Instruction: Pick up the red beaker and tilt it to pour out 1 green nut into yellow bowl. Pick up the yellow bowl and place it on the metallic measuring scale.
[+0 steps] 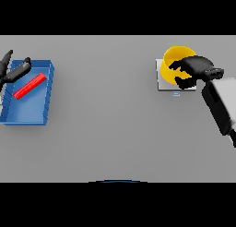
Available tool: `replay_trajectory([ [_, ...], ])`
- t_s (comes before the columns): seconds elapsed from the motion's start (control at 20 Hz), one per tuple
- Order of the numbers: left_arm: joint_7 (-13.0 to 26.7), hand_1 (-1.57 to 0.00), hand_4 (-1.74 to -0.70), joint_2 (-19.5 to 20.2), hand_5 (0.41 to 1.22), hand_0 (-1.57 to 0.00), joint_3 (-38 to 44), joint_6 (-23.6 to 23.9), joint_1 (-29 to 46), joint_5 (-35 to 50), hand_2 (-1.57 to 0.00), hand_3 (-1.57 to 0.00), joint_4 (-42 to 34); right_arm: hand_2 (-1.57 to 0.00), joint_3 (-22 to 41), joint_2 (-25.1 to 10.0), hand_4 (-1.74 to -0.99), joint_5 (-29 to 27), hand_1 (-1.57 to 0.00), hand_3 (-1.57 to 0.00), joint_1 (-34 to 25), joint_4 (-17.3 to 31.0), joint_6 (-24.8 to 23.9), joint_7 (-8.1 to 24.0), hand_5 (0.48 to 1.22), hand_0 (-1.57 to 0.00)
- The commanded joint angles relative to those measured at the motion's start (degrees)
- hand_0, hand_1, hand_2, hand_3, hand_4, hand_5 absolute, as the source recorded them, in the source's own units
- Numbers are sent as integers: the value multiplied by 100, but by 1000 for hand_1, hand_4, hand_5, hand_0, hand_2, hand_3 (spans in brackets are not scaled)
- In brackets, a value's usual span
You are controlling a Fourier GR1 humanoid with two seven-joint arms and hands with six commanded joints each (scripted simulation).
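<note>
While right hand (192,69) fingers curl round it, yellow bowl (174,60) sits upright on scale (162,83).

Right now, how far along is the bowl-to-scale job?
Nearly done. The yellow bowl already sits on the metallic scale. In hand: the right hand is curled on the bowl's rim. The red beaker lies in the blue tray, left hand beside it. Left: release and withdraw. The nut isn't visible.
</note>
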Motion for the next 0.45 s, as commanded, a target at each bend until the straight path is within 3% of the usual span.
replay_trajectory([
  [0.0,68,1,-831,-11,754,1,-47,-1,-25,-49,1,1,27,-300,34,33,-1476,29,-380,-258,25,44,-39,-37,847,-387],
  [0.15,7,1,-835,34,752,1,0,-34,-10,-4,1,1,7,-153,123,-12,-1435,118,-194,-131,5,102,-13,-122,817,-198],
  [0.4,73,1,-833,18,760,1,-15,-3,-82,-45,1,1,46,-50,180,-4,-1390,168,-63,-42,-46,170,126,-12,779,-64],
])
